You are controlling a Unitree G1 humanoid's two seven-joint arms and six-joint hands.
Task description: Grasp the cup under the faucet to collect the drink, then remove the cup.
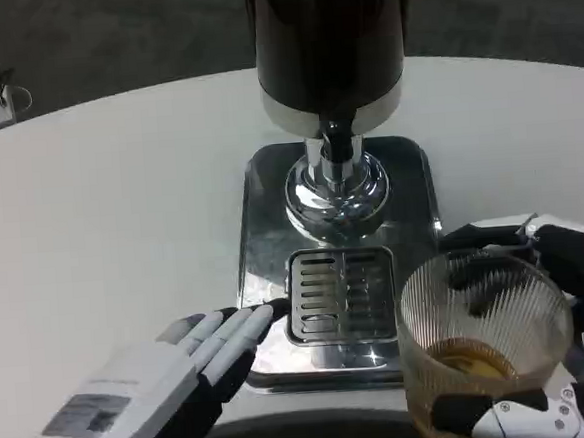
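— Two hands show; which has the cup (484,338)?
— The right hand (565,330): its fingers (484,236) wrap the ribbed clear cup, brown drink in its bottom, held just right of the drip grate (339,294).
— And the left hand (134,395)?
— Its fingers (230,334) hover straight and released above the white surface (102,222), tips over the steel tray's (264,251) left edge, below the faucet (335,141).

A drinks-serving test setup: chrome drink dispenser (329,86) on a bare white table (102,222).
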